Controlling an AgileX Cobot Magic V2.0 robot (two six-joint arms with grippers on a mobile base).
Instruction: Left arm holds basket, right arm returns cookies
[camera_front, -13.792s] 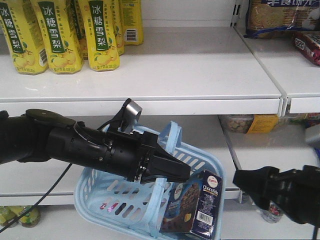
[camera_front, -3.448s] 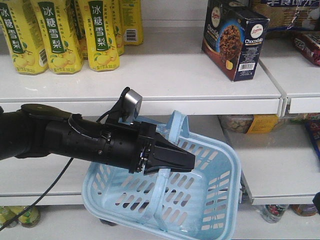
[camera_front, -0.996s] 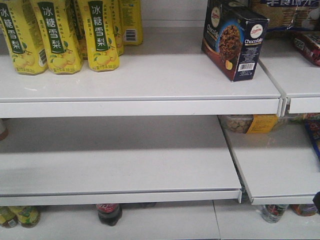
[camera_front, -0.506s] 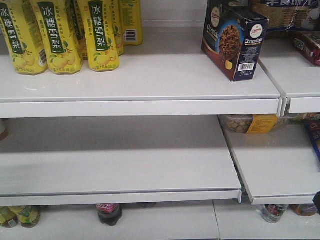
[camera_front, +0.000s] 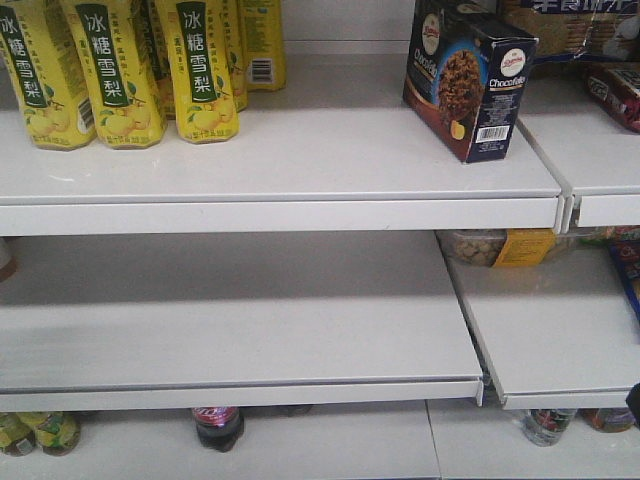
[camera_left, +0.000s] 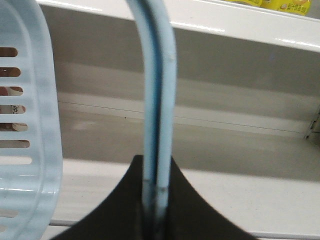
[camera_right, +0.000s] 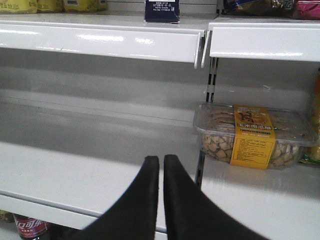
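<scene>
the cookies (camera_front: 468, 78), a light stiff box best pinched across its narrow sides, stand shelved; left gripper (camera_left: 156, 200) clamps the basket (camera_left: 27, 125) handle, right gripper (camera_right: 161, 172) closed empty.

Two black tools, one holding, one closed on nothing

The left tool (camera_left: 156, 200) points up in its wrist view, and its two black fingers (camera_left: 122, 205) are squeezed tight on a thin blue handle (camera_left: 157, 100) that runs up between them. The right tool (camera_right: 161, 162) points forward, with its two black fingers (camera_right: 142, 190) side by side, almost touching, and nothing between them. Only the tip of the right tool shows in the front view.
</scene>
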